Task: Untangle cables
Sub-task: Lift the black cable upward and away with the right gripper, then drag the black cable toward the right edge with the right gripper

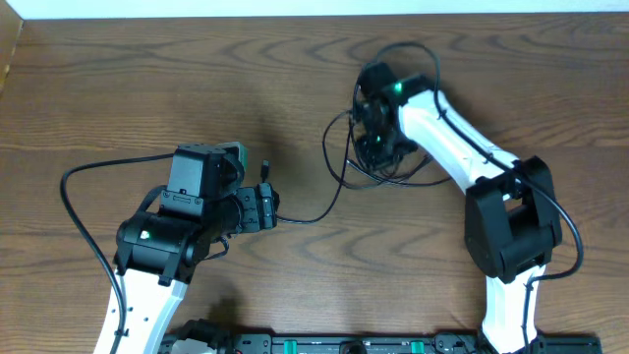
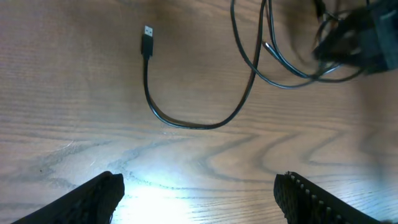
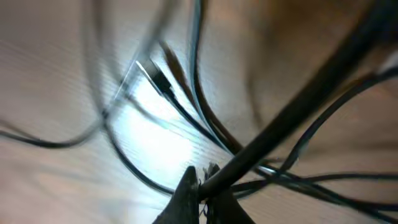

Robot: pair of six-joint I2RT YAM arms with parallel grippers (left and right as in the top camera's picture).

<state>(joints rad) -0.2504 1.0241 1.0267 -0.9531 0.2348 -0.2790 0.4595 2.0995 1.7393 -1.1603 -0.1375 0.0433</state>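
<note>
Right fingers (image 3: pixel 184 200) pinch black cable (image 3: pixel 298 102), slanting up-right.

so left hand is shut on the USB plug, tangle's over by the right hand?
No: left wrist view shows the left hand open, the USB plug lying free on the table ahead of it. The tangle is by the right hand.
</note>
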